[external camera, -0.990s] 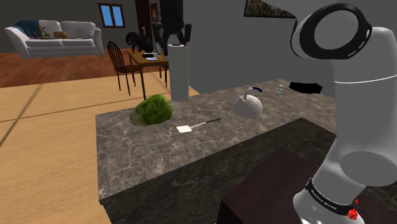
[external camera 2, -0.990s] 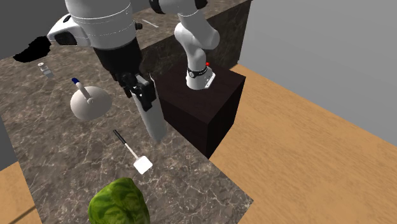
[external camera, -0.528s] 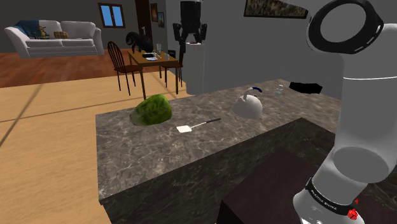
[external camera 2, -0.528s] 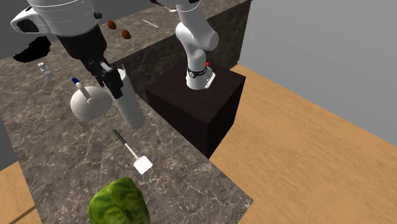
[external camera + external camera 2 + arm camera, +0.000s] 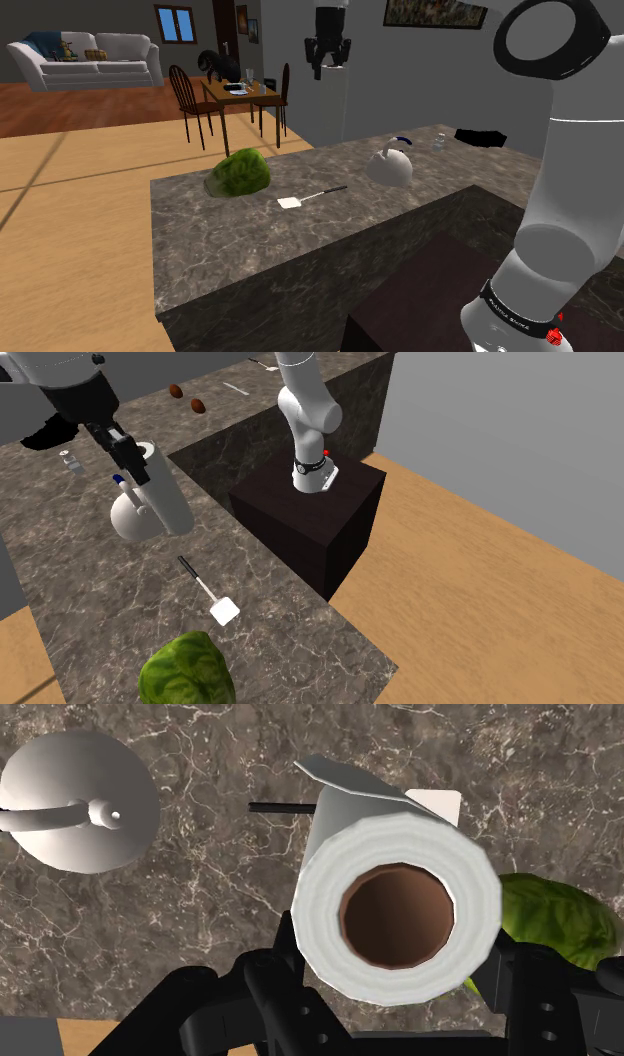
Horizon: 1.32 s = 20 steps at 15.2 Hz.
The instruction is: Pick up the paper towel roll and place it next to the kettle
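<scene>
Gripper (image 5: 127,455): clamped around the top end of the paper towel roll (image 5: 165,492).
Paper towel roll: held in the air over the worktop (image 5: 250,240), at 11 o'clock from the kettle (image 5: 390,165) in the shoulder view.
Kettle: white, standing on the worktop, with the spatula (image 5: 310,196) at its 8 o'clock.

Your pincer (image 5: 398,974) hangs above the worktop (image 5: 200,924), with the paper towel roll (image 5: 397,839) clasped between its fingers and reaching down from it toward the surface. Below the pincer, the kettle (image 5: 80,814) stands on the worktop out past one finger, and the lettuce (image 5: 555,919) lies out past the other. The spatula (image 5: 310,196) lies flat between those two, beyond the roll's lower end. The stand (image 5: 310,517) sits beside the worktop, well apart from your pincer.
</scene>
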{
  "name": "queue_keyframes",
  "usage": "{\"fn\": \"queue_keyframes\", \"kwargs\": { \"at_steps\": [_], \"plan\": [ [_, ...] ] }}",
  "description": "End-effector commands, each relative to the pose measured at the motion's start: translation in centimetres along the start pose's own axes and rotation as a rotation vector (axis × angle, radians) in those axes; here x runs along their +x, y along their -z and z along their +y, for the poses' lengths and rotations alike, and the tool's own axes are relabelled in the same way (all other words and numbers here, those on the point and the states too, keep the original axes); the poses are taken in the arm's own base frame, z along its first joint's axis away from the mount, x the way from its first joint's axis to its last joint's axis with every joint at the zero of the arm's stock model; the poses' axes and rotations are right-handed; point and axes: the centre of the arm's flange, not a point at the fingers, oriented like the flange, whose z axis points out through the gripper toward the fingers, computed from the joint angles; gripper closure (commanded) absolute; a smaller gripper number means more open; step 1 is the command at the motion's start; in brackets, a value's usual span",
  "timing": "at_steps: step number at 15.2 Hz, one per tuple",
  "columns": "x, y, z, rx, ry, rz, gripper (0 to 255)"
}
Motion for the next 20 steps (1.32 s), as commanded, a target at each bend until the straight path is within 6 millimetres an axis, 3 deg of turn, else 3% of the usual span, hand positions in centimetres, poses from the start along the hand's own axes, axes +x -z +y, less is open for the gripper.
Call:
{"fn": "queue_keyframes", "kwargs": {
  "at_steps": [1,13,20],
  "plan": [
    [0.7,0.1,2.6,0.000,0.001,0.001,255],
    [4.0,0.0,17.6,0.000,0.001,0.001,255],
    [4.0,-3.7,17.6,0.000,0.001,0.001,255]
  ]
}}
